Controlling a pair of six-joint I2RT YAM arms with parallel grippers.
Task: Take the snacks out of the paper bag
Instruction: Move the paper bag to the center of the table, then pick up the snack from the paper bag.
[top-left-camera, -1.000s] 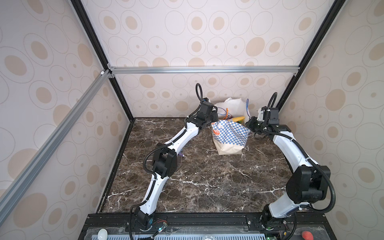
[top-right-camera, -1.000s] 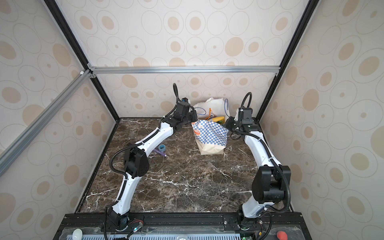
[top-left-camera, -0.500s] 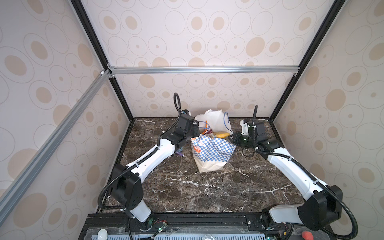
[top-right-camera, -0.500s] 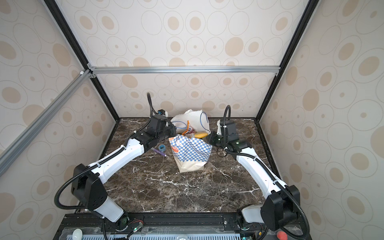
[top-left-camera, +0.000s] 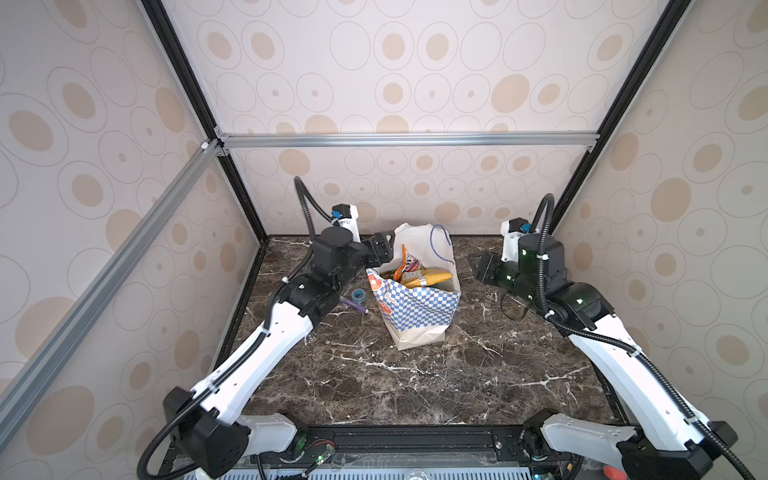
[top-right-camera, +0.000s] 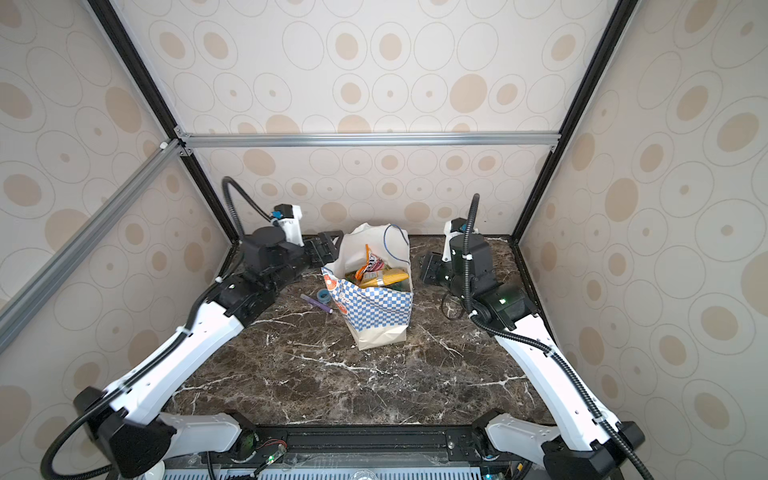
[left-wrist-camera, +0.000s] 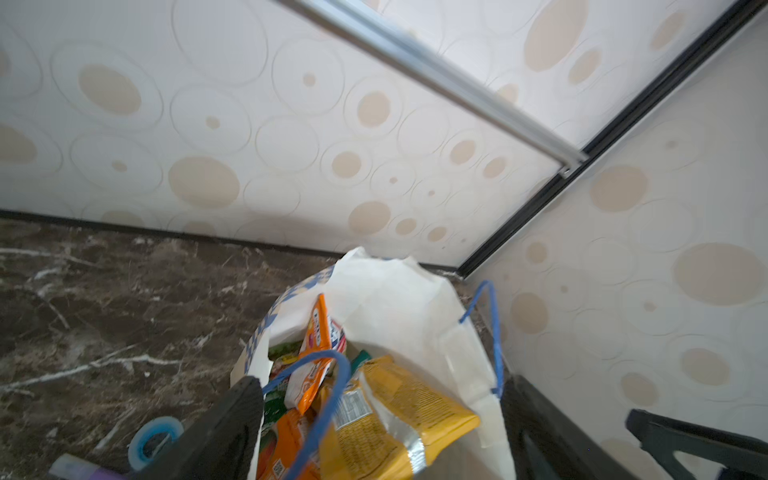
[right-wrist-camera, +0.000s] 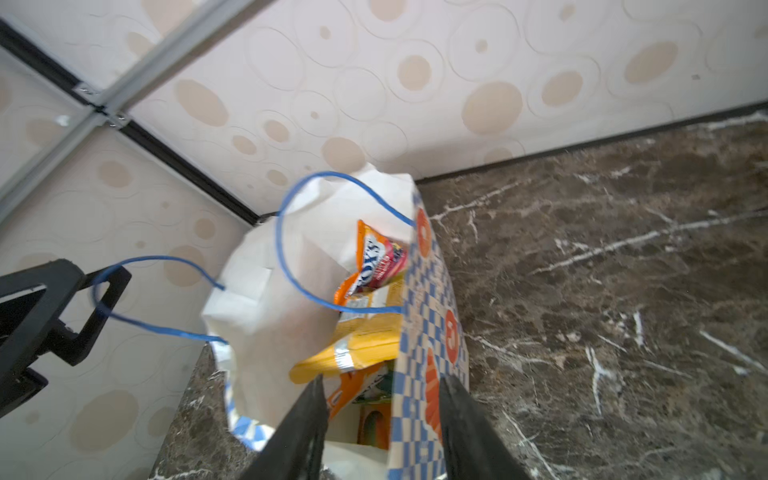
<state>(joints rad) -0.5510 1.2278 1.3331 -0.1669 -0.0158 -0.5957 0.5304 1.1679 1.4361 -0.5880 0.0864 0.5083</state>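
White paper bag (top-left-camera: 415, 307), just one, stands upright on the table (top-left-camera: 374, 374) holding at least four visible snacks (top-left-camera: 428, 276): one yellow packet, two orange, one green. One blue tape roll (top-left-camera: 357, 295) and one purple pen (top-left-camera: 354, 304) lie just beside it. Flanking its mouth, the left end effector (top-left-camera: 383, 249) and the right end effector (top-left-camera: 473, 268) are both released, grasping nothing.

The white, blue-checkered paper bag (top-left-camera: 415, 307) stands upright and open, near the tabletop's (top-left-camera: 374, 374) middle. Yellow, orange and green foil snacks (top-left-camera: 426, 277) fill it, 1 orange packet poking upward.
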